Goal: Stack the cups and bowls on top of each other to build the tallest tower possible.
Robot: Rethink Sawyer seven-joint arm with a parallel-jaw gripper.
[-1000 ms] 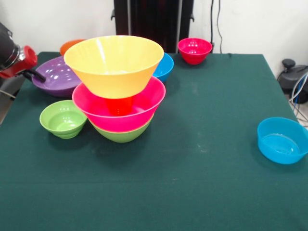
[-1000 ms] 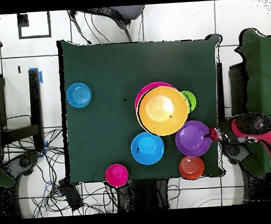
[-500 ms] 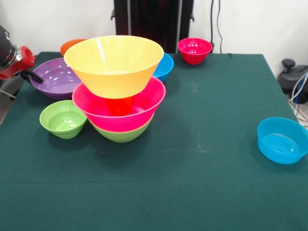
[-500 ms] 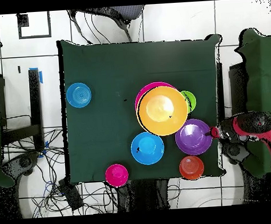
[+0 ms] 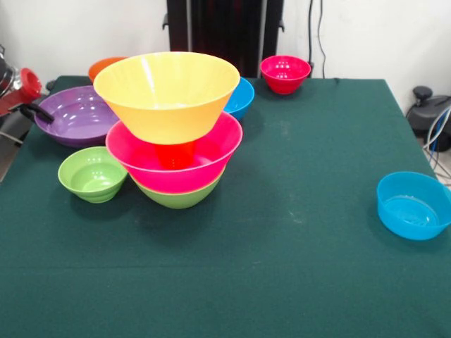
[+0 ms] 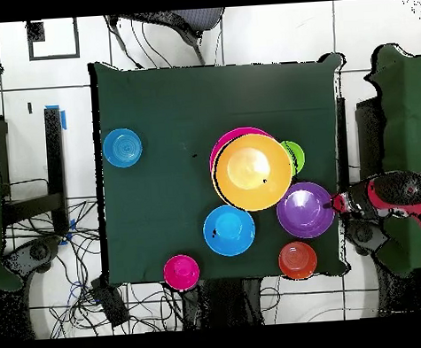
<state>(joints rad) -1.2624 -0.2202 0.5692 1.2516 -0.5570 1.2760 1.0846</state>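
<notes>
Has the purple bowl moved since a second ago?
Yes. In the front view the purple bowl has slid left, away from the tower, toward the table edge, with the gripper at its rim.

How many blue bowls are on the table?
2: one blue bowl alone near the table's edge, another blue bowl behind the stacked tower. More could be hidden by the tower.

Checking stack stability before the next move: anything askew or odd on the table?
Yes. The yellow-orange bowl rides high on the orange cup inside the pink bowl, not nested. The purple bowl is close to the table edge at the gripper.
</notes>
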